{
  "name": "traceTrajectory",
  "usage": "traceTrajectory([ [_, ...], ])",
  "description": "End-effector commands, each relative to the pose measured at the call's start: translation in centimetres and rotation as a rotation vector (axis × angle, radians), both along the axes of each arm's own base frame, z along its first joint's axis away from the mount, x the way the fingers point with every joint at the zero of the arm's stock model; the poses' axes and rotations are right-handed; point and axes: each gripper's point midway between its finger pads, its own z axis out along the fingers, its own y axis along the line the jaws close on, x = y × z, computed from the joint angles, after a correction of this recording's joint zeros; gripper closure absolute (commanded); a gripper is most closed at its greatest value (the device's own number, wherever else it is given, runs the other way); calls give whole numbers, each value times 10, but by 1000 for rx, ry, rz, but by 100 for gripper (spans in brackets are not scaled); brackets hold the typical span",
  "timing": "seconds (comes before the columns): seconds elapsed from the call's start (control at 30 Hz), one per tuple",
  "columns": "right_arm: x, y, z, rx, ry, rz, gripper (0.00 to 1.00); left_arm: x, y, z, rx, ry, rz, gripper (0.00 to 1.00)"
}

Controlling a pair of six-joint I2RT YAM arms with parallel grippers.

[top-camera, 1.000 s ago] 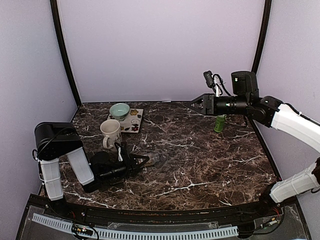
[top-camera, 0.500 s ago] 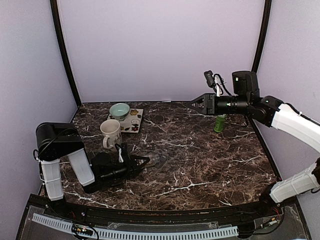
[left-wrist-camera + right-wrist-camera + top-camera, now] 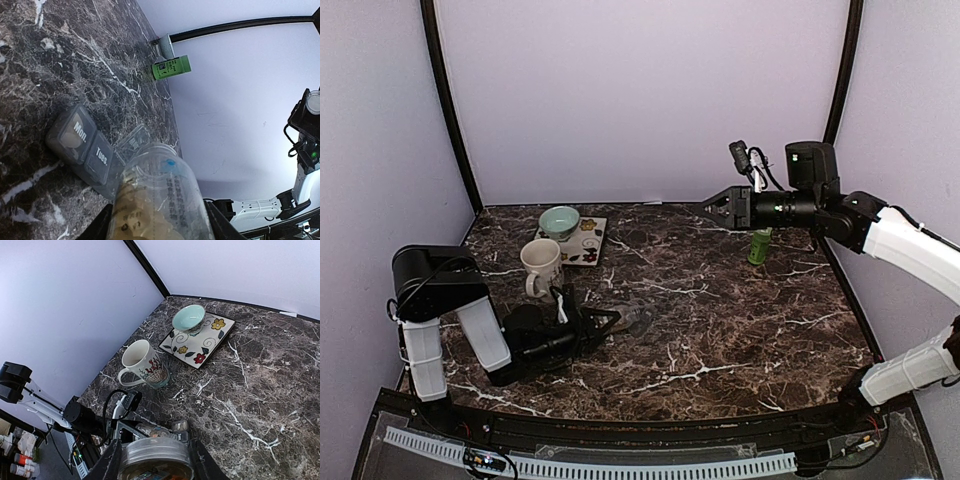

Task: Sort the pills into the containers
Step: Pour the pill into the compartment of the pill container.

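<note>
- The left gripper [image 3: 607, 324] lay low over the marble table [image 3: 740, 330], its jaws partway closed on a clear jar [image 3: 161, 192] that filled the gap between them.
- The jar lay tipped on its side, its mouth right at the near end of the pill organiser [image 3: 84, 143]; whether the rim touched could not be told.
- The pills [image 3: 131, 221], tan-yellow, were heaped inside the jar toward its gripped end, so they sat just short of the organiser and between the left fingers.
- The organiser lay flat on the table, a dark grey strip. Its flaps marked "Mon." and "Tues." were closed, and a third flap beside the jar's mouth looked raised.
- A pale patch showed through the "Mon." flap, but what it was could not be told.
- The right gripper [image 3: 713, 206] hung high, well apart from the organiser on its far right side, with its jaws partly closed on a round clear lid [image 3: 155, 456].
- A green bottle [image 3: 758, 247] stood far right of the organiser, beneath the right arm.
- A white mug [image 3: 541, 263] stood to the organiser's far left. Beyond it lay a flowered square plate [image 3: 590, 243], with a pale teal bowl [image 3: 560, 220] on its corner.
</note>
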Motion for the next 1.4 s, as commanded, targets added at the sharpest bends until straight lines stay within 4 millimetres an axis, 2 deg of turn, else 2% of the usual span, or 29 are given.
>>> traceTrajectory([
  [0.0, -1, -2, 15, 24, -52, 8, 64, 2, -10, 32, -92, -87, -15, 100],
  [0.37, -2, -2, 14, 29, -46, 10, 64, 0, -9, 31, -61, -88, -21, 100],
  [0.7, -4, -3, 16, 41, -44, 8, 64, -7, -8, 22, -6, -75, -32, 100],
  [1.37, -6, -4, 18, 44, -48, 13, 64, -8, -5, 12, 51, -50, -2, 100],
])
